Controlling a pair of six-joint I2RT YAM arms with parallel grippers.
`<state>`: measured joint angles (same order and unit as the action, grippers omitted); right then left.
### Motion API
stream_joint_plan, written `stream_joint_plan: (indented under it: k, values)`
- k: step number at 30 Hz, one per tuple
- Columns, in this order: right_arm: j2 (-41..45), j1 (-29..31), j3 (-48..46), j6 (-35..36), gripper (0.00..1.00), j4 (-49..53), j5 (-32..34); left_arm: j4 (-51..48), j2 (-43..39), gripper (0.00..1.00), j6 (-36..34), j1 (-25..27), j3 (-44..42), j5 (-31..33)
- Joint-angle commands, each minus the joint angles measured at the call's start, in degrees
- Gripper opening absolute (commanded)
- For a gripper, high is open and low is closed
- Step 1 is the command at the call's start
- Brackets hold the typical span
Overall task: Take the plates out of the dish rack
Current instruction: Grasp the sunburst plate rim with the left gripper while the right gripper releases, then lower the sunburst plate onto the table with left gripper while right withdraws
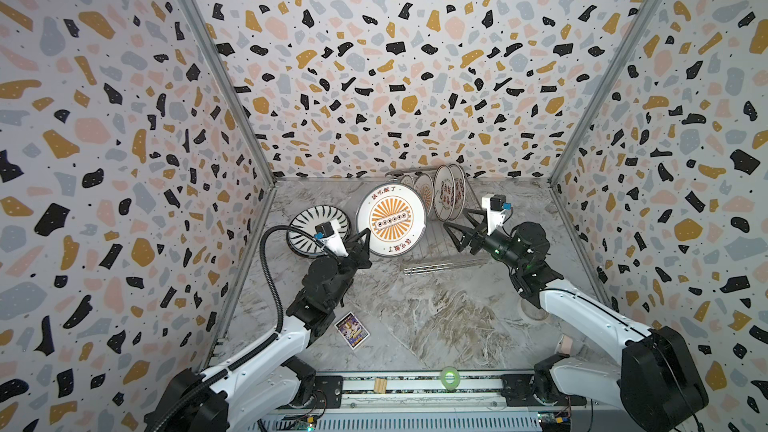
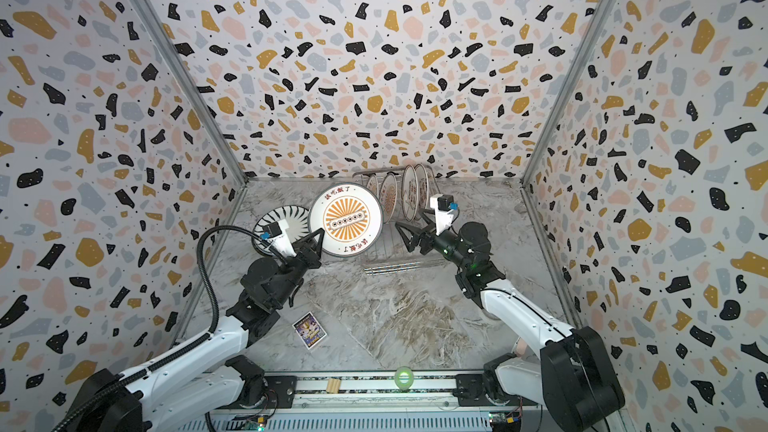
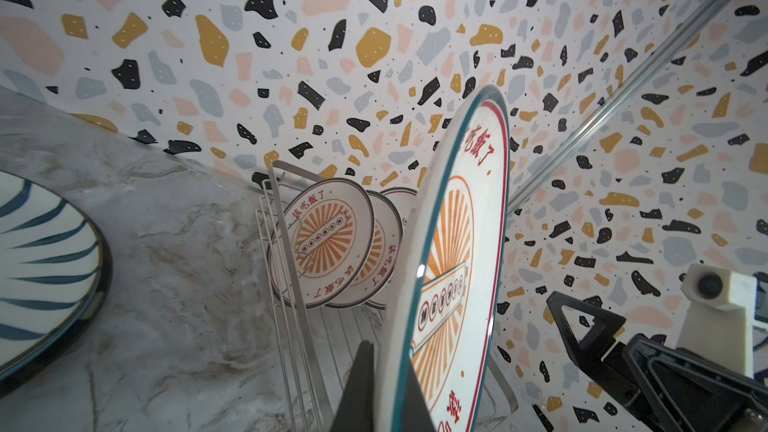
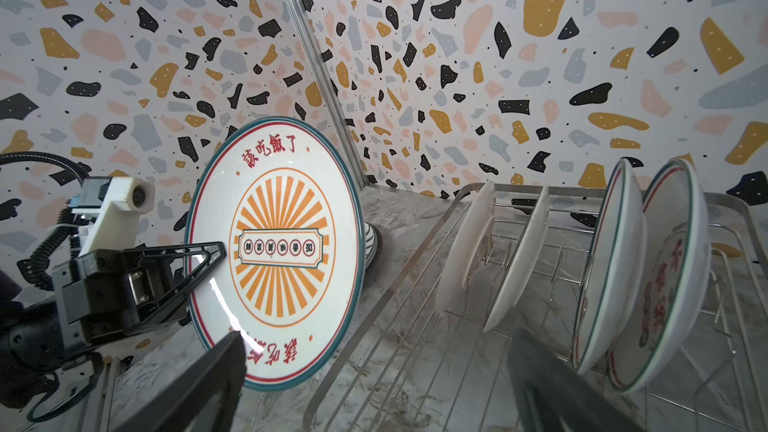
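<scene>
The orange sunburst plate (image 1: 390,220) stands on edge just left of the dish rack (image 1: 446,261), its rim pinched in the fully closed jaws of the left gripper (image 1: 365,236). Whether the rim touches the counter (image 1: 415,317) cannot be told. Four more plates (image 1: 442,193) stand upright in the far end of the rack. The right gripper (image 1: 452,238) hangs over the rack's bare near part, its jaws spread wide and holding nothing. A black-striped plate (image 1: 309,218) lies flat on the counter, partly behind the held plate. Nearer the arms' bases lies a purple card (image 1: 352,330).
</scene>
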<state>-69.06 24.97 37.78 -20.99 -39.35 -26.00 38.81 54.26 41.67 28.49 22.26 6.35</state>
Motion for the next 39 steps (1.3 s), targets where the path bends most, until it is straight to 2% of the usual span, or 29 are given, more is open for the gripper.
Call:
stream_joint_plan:
  k: [1, 4, 7, 9, 15, 18, 22, 25, 29, 31, 35, 39]
  values:
    - [0.8, 2.7, 3.0, 3.5, 0.99, -2.3, 2.6, 3.7, -3.2, 0.00, 4.6, -2.3, -1.4, 0.6]
    - [0.0, 6.5, 5.6, 8.0, 0.99, 1.3, 7.3, 2.0, -5.6, 0.00, 7.1, -4.4, -3.1, 2.4]
    - [-2.0, 9.6, 8.8, 11.3, 0.99, 4.2, 11.9, -2.0, -7.4, 0.00, 12.3, -6.6, -4.7, 7.1]
    - [-4.2, 10.6, 11.6, 12.0, 0.99, 6.5, 12.0, -3.7, -7.9, 0.00, 15.8, -8.5, -5.4, 5.6]
    - [-11.4, 13.1, 21.5, 13.9, 0.99, 14.4, 10.0, -10.6, -7.2, 0.00, 20.4, -9.2, -4.9, 5.5]
    - [-14.6, 15.6, 24.9, 17.2, 0.99, 17.9, 10.0, -12.7, -7.5, 0.00, 20.7, -9.8, -4.6, 5.1]
    - [-18.7, 17.7, 29.7, 20.0, 0.99, 23.7, 9.8, -24.0, -7.5, 0.00, 19.7, -11.0, -1.5, 5.7]
    - [-21.1, 18.3, 32.5, 20.4, 0.99, 26.1, 9.4, -23.1, -8.6, 0.00, 20.5, -11.0, -4.0, 4.6]
    - [-23.9, 19.3, 36.7, 21.5, 0.99, 30.6, 9.3, -27.7, -10.0, 0.00, 19.4, -11.0, -5.0, 6.5]
    - [-25.2, 19.8, 38.5, 22.6, 0.99, 33.0, 9.2, -27.8, -10.4, 0.00, 19.4, -11.0, -6.1, 7.0]
    - [-26.4, 20.4, 39.9, 24.1, 0.99, 35.9, 10.5, -24.7, -7.7, 0.00, 18.8, -11.2, -8.3, 2.3]
    - [-25.7, 20.4, 39.1, 24.5, 0.99, 35.7, 11.9, -21.9, -6.4, 0.00, 17.9, -11.2, -9.5, 0.4]
